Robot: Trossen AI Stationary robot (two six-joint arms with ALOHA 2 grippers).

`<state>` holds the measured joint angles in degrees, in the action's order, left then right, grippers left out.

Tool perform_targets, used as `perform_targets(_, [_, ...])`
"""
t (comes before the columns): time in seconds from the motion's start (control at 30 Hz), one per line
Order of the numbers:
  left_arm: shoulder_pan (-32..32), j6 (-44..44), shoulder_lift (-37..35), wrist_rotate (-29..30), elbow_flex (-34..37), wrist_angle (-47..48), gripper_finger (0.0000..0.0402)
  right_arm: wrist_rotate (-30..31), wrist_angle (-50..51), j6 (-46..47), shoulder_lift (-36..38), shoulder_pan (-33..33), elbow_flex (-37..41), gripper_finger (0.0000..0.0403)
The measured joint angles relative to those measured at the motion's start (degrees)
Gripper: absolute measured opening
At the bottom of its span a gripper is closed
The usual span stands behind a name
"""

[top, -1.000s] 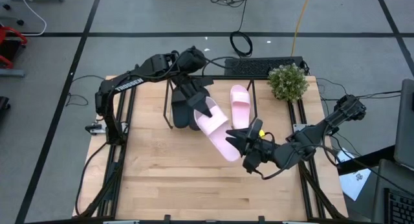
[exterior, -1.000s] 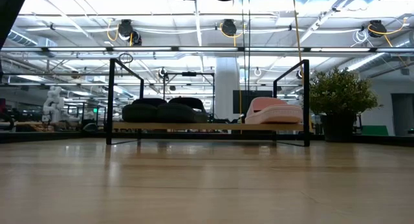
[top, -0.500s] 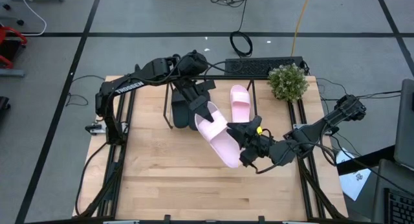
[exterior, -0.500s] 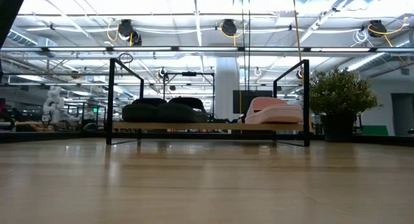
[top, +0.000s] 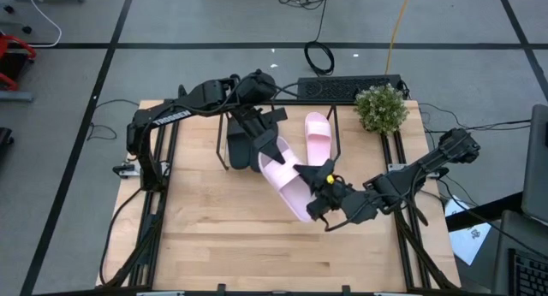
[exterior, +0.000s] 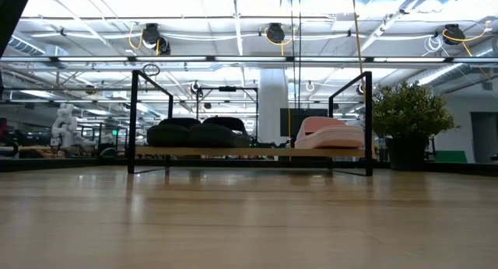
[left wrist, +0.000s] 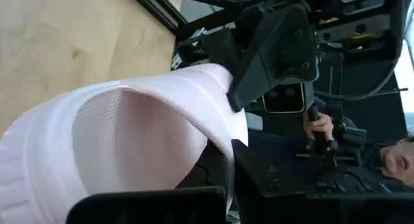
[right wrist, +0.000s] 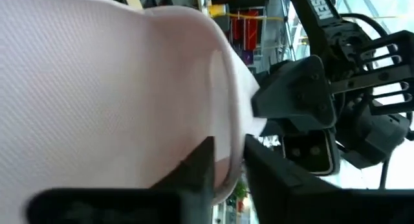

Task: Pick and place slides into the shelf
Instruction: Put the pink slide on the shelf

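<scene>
My left gripper is shut and my right gripper is closing on one pale pink slide (top: 289,180), held in the air in front of the shelf (exterior: 249,151); it is out of the low view. My left gripper (top: 267,146) is at its far end. My right gripper (top: 318,186) is at its right side. On the shelf's wooden board lie the two black slides (exterior: 194,134) at the left, also in the high view (top: 242,149). The other pink slide (exterior: 327,134) lies at the right, also in the high view (top: 318,138). My left gripper pinches the pink slide's far end (left wrist: 217,153) between its two fingers, coming from the table's far left. The slide is clear of the table and reaches away from the fingers toward the near right. My right gripper is closing on the slide's right side edge (right wrist: 228,160) between its two fingers, coming from the table's right and lying across the slide. In the left wrist view it sits on the edge (left wrist: 228,88) opposite my left gripper.
A potted plant (top: 380,108) stands at the table's far right corner, and a keyboard (top: 342,89) lies behind the shelf. Black frame rails (top: 163,185) run along the table's left and right sides. A person's hand on a controller (left wrist: 320,130) shows beyond the table.
My right gripper has moved a little toward the table's left along with its arm. The pink slide stays held by my left gripper while my right one closes on it, and the slide's near end has shifted slightly toward the near edge.
</scene>
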<state>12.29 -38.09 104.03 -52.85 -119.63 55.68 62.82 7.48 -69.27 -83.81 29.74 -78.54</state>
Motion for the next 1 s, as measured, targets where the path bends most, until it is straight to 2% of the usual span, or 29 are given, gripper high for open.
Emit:
perform_targets(0.1, [0.1, 0.0, 0.0, 1.0, 0.0, -0.1, 0.0, 1.9, -0.7, -1.2, 0.0, 0.3, 0.0, 0.0015])
perform_targets(0.3, [1.1, 0.4, 0.0, 1.9, -0.1, -1.3, 0.0018, 8.0, -6.8, -4.1, -0.2, 1.2, 0.0, 0.0005])
perform_targets(0.5, [2.4, 0.9, -0.8, 1.7, -0.1, -1.3, 0.0043, 16.3, -8.4, -2.6, -0.1, 1.2, 0.1, 0.0003])
perform_targets(0.77, [5.3, 1.6, -4.6, 2.2, 0.0, -2.9, 0.0051, 16.9, -10.3, -1.2, 0.0, 0.0, 0.0, 0.0002])
perform_targets(1.0, [6.3, 1.9, -10.2, 7.8, 0.0, -3.2, 0.0051, 16.9, -10.3, 4.2, 0.0, -3.2, 0.0, 0.0001])
